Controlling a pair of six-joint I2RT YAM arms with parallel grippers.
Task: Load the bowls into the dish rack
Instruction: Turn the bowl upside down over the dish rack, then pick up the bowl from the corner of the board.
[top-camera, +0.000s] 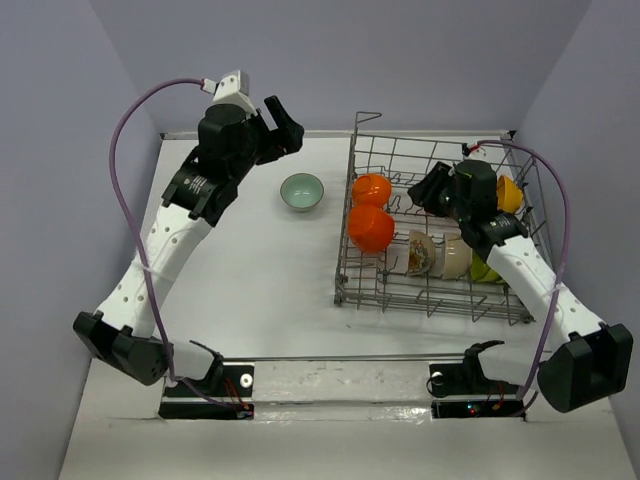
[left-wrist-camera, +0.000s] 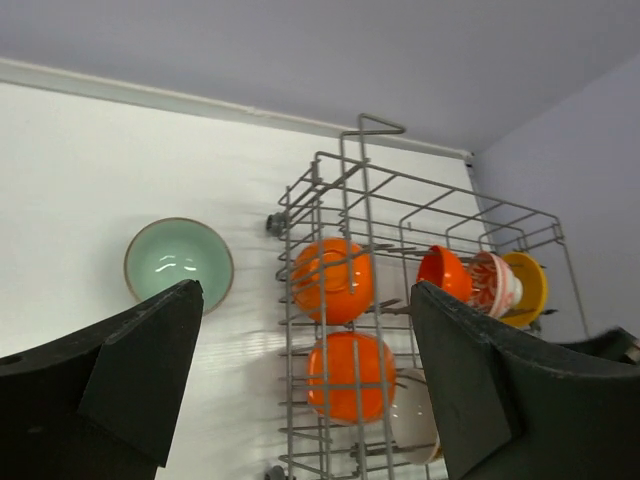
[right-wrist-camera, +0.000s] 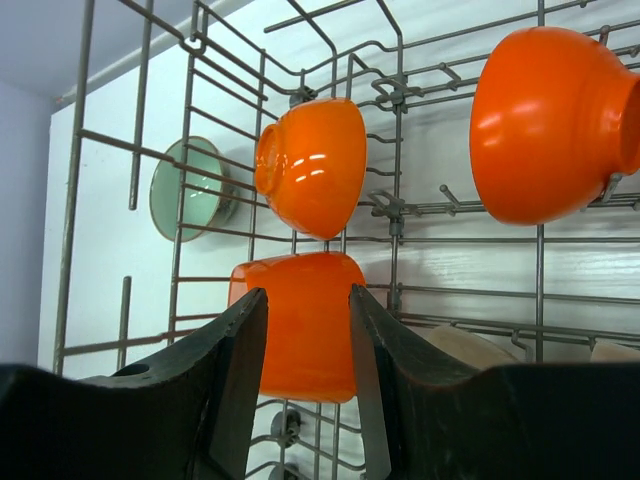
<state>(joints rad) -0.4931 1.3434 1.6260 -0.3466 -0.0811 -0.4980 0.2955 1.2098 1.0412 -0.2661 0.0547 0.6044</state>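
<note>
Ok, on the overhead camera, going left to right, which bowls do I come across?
Pale green bowl on the table → two orange bowls at the dish rack's left end, level with each other → red-patterned white bowl → cream bowl → yellow bowl.

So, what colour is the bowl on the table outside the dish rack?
The bowl is pale teal-green; the left wrist view shows it best.

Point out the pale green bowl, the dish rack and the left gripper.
pale green bowl (top-camera: 302, 192): top view, centre of its inside.
dish rack (top-camera: 341, 293): top view, near-left corner wire.
left gripper (top-camera: 285, 122): top view, midway between its open fingertips.
</note>
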